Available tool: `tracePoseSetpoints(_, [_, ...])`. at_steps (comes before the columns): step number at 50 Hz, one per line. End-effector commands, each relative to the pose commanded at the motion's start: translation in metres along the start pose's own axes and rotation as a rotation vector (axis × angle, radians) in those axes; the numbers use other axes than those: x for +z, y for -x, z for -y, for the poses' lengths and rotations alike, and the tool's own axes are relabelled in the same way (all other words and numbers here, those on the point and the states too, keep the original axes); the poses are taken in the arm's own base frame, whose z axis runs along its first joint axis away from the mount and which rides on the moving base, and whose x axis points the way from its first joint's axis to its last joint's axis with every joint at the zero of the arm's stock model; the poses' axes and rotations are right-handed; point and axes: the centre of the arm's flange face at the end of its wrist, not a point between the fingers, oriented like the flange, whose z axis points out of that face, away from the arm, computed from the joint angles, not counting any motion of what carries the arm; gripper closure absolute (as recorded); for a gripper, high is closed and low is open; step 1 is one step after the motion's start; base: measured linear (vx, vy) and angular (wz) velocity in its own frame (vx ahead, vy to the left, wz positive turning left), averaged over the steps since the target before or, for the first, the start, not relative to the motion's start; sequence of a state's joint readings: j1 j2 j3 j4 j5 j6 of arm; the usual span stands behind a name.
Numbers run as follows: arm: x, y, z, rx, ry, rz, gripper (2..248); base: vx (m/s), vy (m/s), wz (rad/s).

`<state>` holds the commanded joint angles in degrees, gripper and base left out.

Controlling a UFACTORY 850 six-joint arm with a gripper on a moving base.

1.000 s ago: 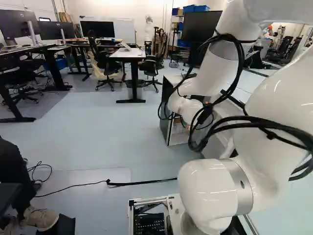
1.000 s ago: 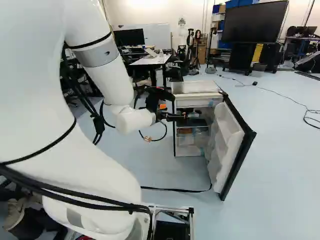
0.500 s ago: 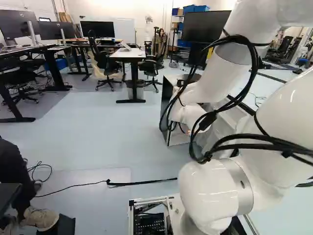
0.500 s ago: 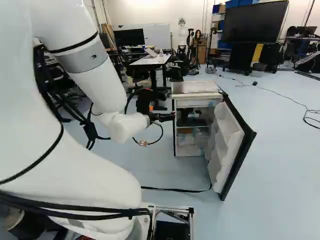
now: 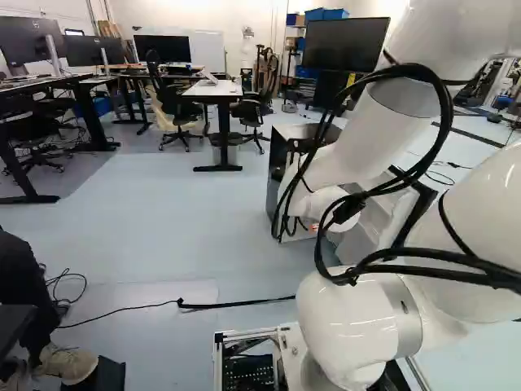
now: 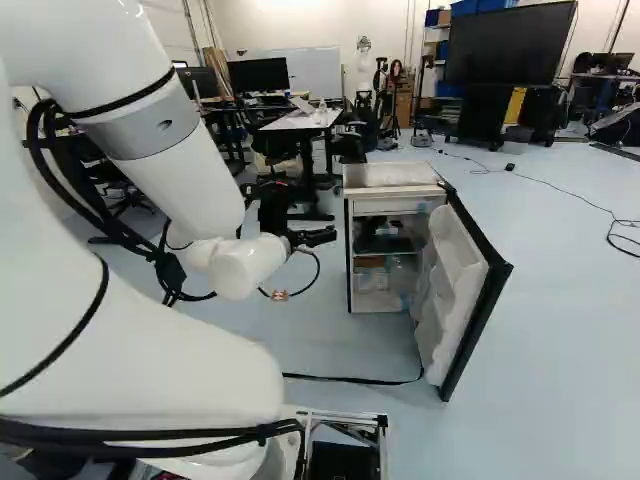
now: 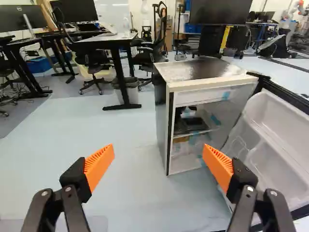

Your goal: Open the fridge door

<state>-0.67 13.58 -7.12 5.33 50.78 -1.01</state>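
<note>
— Where do you find the fridge (image 6: 395,175)?

— On the floor (image 5: 171,236), ahead of your arm (image 6: 180,195): right of the middle in your right base view, partly hidden behind the arm in your left one.

— And the door (image 6: 482,318)?

— You have it standing wide open. It swings out from one front edge of the fridge, well clear of the opening, its pale inner side and moulded bins showing.

— What about your gripper (image 6: 334,236)?

— In your right base view it's beside the front of the fridge, on the side away from the door. Your wrist view shows the gripper (image 7: 159,145) with its orange pads (image 7: 99,166) spread wide apart and nothing between them. The fridge is ahead of you, apart from the fingers.

— Can you see inside?

— Yes, there's a dark thing (image 7: 194,123) on the shelf (image 7: 205,131), and bits of blue tape (image 7: 225,95) above it.

— Anything around it?

— Your right base view has a black strap (image 6: 345,379) on the floor, reaching near the door's foot, and a table (image 6: 300,122) beyond the fridge.
</note>
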Motion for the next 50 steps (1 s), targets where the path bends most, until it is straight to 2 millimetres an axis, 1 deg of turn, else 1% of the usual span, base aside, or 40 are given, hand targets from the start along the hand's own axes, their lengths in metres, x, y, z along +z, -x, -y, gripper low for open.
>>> tracePoseSetpoints(24, [-0.011, 0.007, 0.007, -0.038, -0.069, 0.006, 3, 0.000, 0.000, 0.000])
tracePoseSetpoints(50, [-0.013, 0.008, 0.008, -0.045, -0.083, 0.008, 3, 0.000, 0.000, 0.000])
